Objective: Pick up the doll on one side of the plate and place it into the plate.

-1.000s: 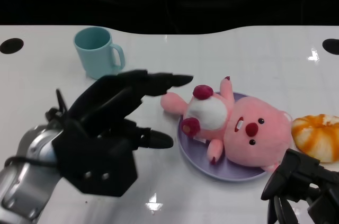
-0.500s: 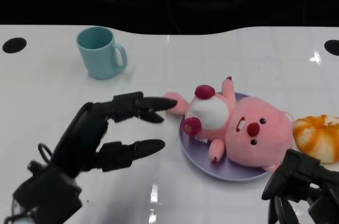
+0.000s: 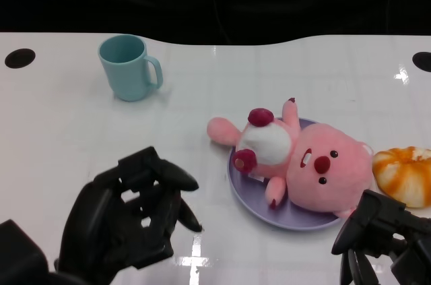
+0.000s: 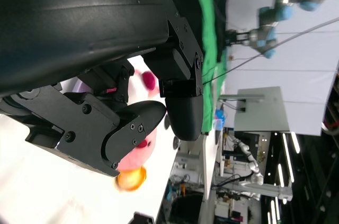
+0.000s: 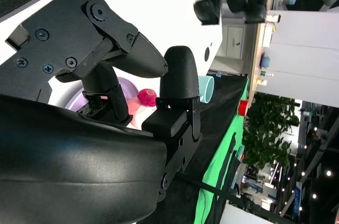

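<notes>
Pulled back since the earlier frames: left hand [image 3: 131,221] no longer stretched toward the doll, now drawn in low at the near edge of the table [image 3: 81,137], fingers curled inward around nothing. Camera view barely shifted; doll unmoved. Pink doll [image 3: 296,160] lying on its back across the purple plate [image 3: 246,197], head and belly over the dish, one arm hanging past the rim onto the table. Right hand [image 3: 380,241] low at the near right, fingers bent downward, holding nothing visible; apart or together, cannot tell. Teal mug [image 3: 128,66] well apart at the far left, orange bread [image 3: 404,174] just beside the plate. Placement judged essentially done. Best finished by continuing the retreat clear of the overhanging arm, avoiding any brush that would drag the doll off the rim.
</notes>
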Motion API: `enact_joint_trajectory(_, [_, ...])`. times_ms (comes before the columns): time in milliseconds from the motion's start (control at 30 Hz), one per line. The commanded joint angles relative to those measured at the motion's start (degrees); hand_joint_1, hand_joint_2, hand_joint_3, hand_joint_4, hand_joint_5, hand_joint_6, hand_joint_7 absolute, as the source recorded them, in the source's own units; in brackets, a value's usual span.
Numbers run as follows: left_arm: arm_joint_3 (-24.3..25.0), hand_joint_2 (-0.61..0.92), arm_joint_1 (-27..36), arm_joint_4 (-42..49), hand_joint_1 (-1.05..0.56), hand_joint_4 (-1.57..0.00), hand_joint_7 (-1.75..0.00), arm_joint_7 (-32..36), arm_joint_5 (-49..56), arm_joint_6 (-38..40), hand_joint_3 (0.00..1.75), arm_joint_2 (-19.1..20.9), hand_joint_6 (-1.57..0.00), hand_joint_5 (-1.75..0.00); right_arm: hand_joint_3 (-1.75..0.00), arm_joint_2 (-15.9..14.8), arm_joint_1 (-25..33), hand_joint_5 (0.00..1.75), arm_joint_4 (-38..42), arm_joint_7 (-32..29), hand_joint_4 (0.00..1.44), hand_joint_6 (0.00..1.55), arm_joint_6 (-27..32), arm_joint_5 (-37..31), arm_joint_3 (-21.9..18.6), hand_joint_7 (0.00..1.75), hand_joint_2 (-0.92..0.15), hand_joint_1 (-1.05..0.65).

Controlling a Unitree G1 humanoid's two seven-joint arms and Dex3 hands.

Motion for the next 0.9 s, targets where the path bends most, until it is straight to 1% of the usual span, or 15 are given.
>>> enact_joint_trajectory(33, [0.04, 0.55, 2.76, -3.29, -0.14, -0.84, -1.45, 0.69, -0.81, 3.61, 1.21, 0.29, -0.75, -1.73, -1.46, -0.36, 0.02, 1.75, -0.43, -0.2, 0.69, 0.58, 0.04, 0.41, -0.26, 1.54, -0.42, -0.18])
enact_joint_trajectory(100, [0.11, 0.52, 3.32, -4.01, -0.14, -0.87, -1.53, 0.66, -0.67, 4.72, 1.29, 0.06, -0.74, -1.74, -1.46, -0.39, -0.06, 1.75, -0.37, -0.17, 0.69, 0.58, 0.02, 0.41, -0.28, 1.54, -0.42, -0.18])
enact_joint_trajectory(200, [0.53, 0.46, 4.93, -6.26, -0.13, -0.9, -1.66, 2.64, -2.8, 10.32, 1.42, -0.71, -0.73, -1.75, -1.45, -0.47, -0.13, 1.75, -0.24, -0.17, 0.69, 0.58, -0.12, 0.31, -0.42, 1.54, -0.42, -0.18])
enact_joint_trajectory(333, [1.85, 0.45, 4.51, -6.47, -0.12, -0.95, -1.72, 3.11, -5.72, 16.09, 1.47, -0.54, -0.74, -1.75, -1.46, -0.59, -0.17, 1.75, -0.16, 0.01, 0.69, 0.58, -0.18, 0.53, -0.6, 1.54, -0.42, -0.18])
enact_joint_trajectory(433, [3.0, 0.41, 3.49, -5.11, -0.09, -1.0, -1.74, 2.31, -7.27, 18.58, 1.52, -0.54, -0.75, -1.75, -1.45, -0.74, -0.21, 1.75, 0.08, 0.21, 0.69, 0.58, -0.64, 0.56, -0.82, 1.54, -0.42, -0.17])
enact_joint_trajectory(533, [3.96, 0.39, 2.63, -2.89, -0.08, -1.01, -1.74, 0.59, -8.39, 18.7, 1.54, -0.58, -0.77, -1.75, -1.45, -0.65, -0.24, 1.75, 0.44, 0.55, 0.69, 0.59, -1.23, 0.94, -1.03, 1.54, -0.42, -0.17])
enact_joint_trajectory(633, [4.94, 0.35, 1.5, -0.41, -0.09, -1.0, -1.74, -1.27, -9.46, 18.55, 1.57, -0.48, -0.79, -1.75, -1.46, -0.78, -0.4, 1.75, 1.09, 0.93, 0.7, 0.6, -2.17, 0.91, -1.33, 1.54, -0.42, -0.18])
enact_joint_trajectory(733, [5.55, 0.31, 0.62, 0.94, -0.11, -1.0, -1.74, -1.47, -9.8, 19.2, 1.58, -0.49, -0.8, -1.75, -1.44, -0.84, -0.18, 1.75, 0.57, 0.9, 0.7, 0.59, -1.13, 1.16, -1.59, 1.53, -0.42, -0.19])
enact_joint_trajectory(900, [6.96, 0.34, -0.72, 2.59, -0.12, -0.99, -1.73, -1.51, -11.34, 21.47, 1.54, -0.76, -0.81, -1.75, -1.44, -0.92, -0.07, 1.75, 0.4, 0.95, 0.7, 0.59, -1.07, 1.21, -1.73, 1.53, -0.42, -0.17])
